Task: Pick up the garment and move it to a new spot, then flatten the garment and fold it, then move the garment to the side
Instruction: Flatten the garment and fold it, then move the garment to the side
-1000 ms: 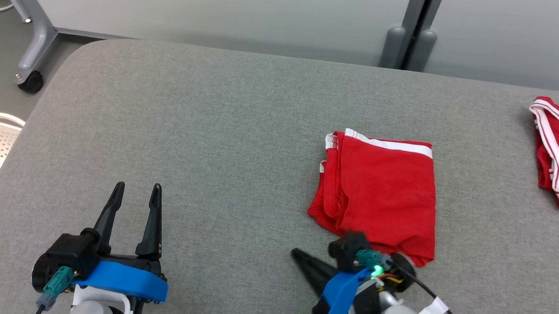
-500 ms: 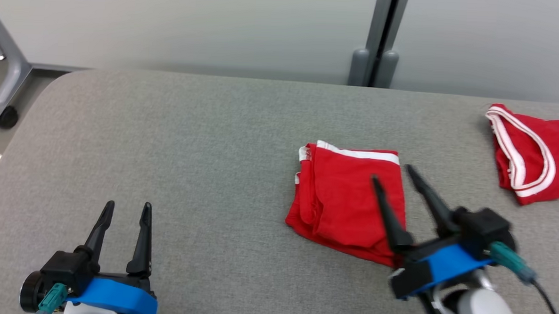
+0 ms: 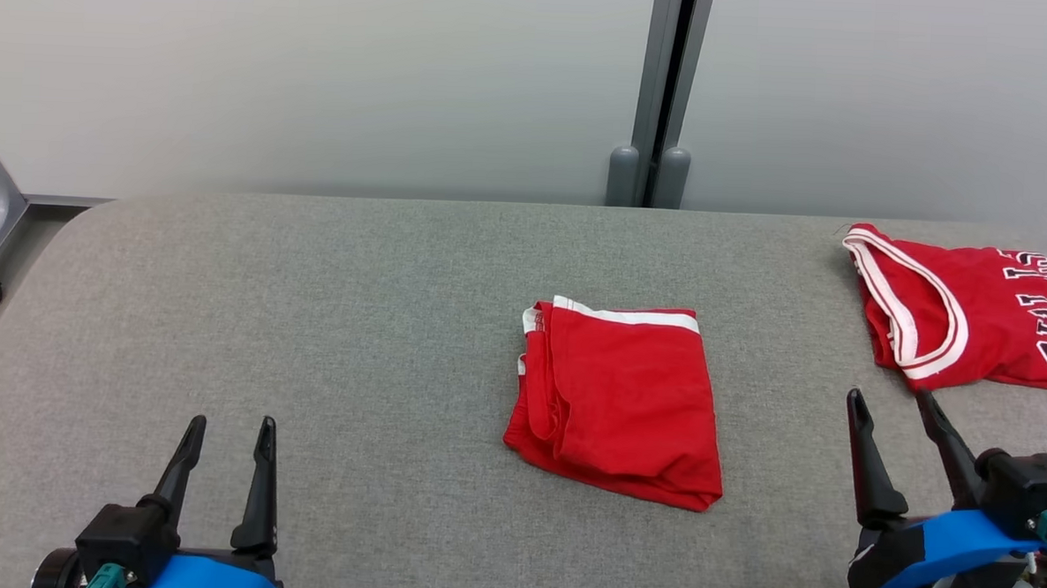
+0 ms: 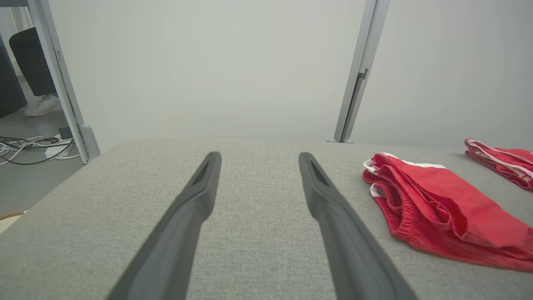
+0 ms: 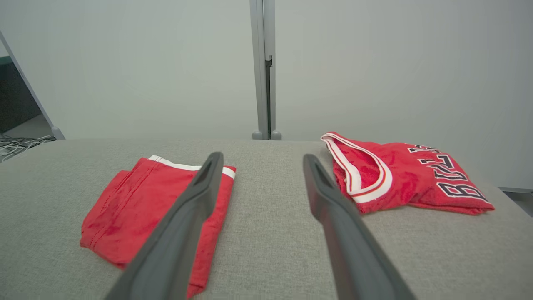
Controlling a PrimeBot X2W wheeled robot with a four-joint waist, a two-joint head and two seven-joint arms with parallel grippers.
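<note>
garment (image 3: 625, 400): folded red, flat at middle of counter (image 3: 354, 322) | left hand (image 3: 232, 421): spread apart, empty, parked clear | right hand (image 3: 888, 396): spread apart, empty, off the cloth so the fold lies undisturbed | side-move judged pending

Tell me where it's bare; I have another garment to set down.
Widest bare patch: grey surface between its left edge and the folded red shorts, beyond the left gripper. Narrower strip between shorts and red jersey, beyond the right gripper. Crowded at the right end.
</note>
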